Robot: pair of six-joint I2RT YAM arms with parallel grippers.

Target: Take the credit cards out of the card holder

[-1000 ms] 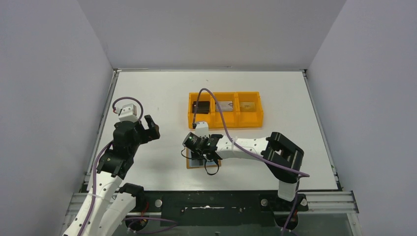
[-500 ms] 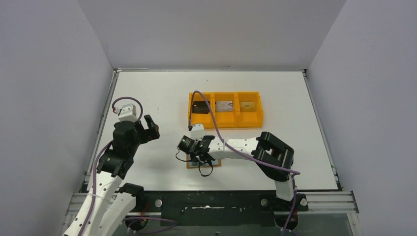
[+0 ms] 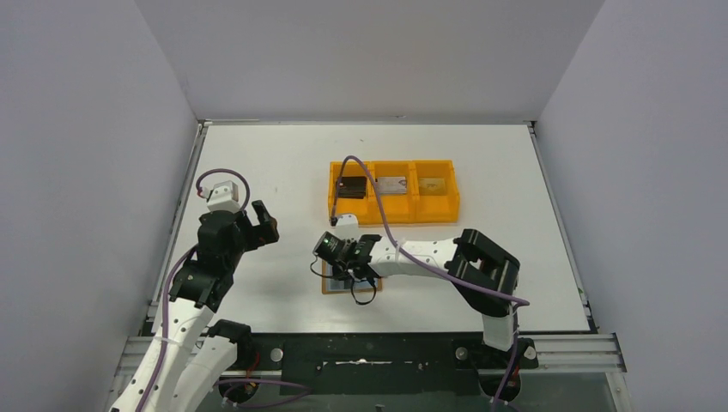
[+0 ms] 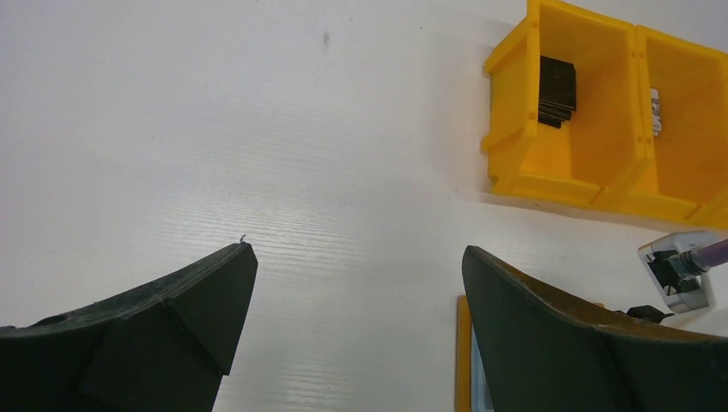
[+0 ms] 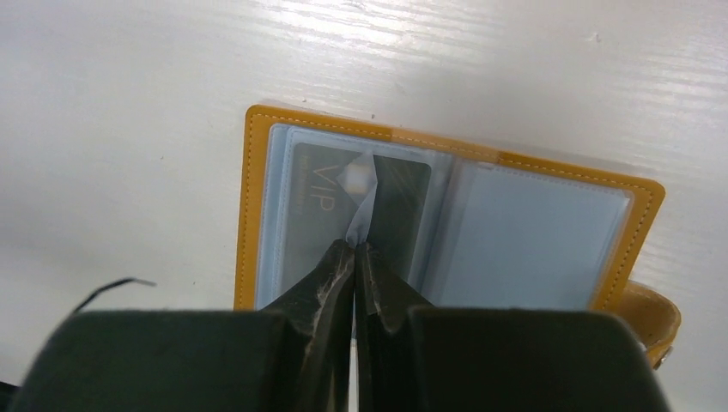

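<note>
**Top view:** The right claw (image 3: 350, 273) sat part-open a second ago and has now closed over the open card holder (image 3: 327, 288), which lies near the front of the tabletop (image 3: 257, 163). The left claw (image 3: 257, 225) hangs released, well apart. Each compartment of the orange tray (image 3: 393, 212) holds a card.

**Left wrist view:** The fingers are spread with nothing between them.

**Right wrist view:** The fingertips are clenched together on the face of the dark VIP card (image 5: 313, 206), which sits in one pocket. The clear pocket film puckers into a ridge at the tips. Whether the card is caught cannot be told. The other pocket looks empty, so this is probably the last card. A pull now may lift only the film.
</note>
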